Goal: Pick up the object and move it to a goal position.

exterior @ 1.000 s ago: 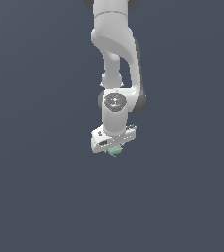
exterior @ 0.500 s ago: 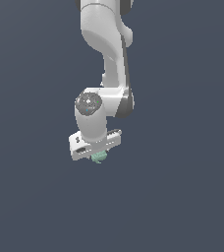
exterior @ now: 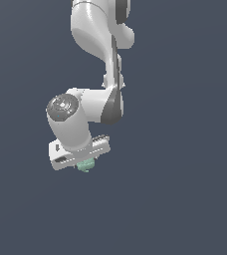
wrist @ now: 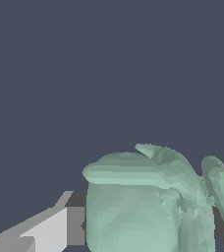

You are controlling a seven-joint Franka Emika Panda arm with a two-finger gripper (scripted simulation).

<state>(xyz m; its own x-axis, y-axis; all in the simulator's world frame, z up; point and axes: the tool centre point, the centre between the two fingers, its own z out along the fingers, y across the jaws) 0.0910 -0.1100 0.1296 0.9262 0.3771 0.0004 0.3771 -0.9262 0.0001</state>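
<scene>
Where its jaws close, gripper (exterior: 85, 166) tight on the object (exterior: 86, 166) (mint-green blob).

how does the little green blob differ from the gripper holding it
The object is pale mint green; the gripper is white. The object is lumpy and irregular; the gripper is flat-sided and blocky. The object is far narrower than the gripper. Both hang together below the arm.

Soft, even light falls from above: the white arm (exterior: 93, 35) is bright on top and grey underneath. The slate backdrop stays flat, without shadows or glare. Both renders are sharp, though the mint object (wrist: 153, 202) shows coarse, faceted shading up close.
</scene>
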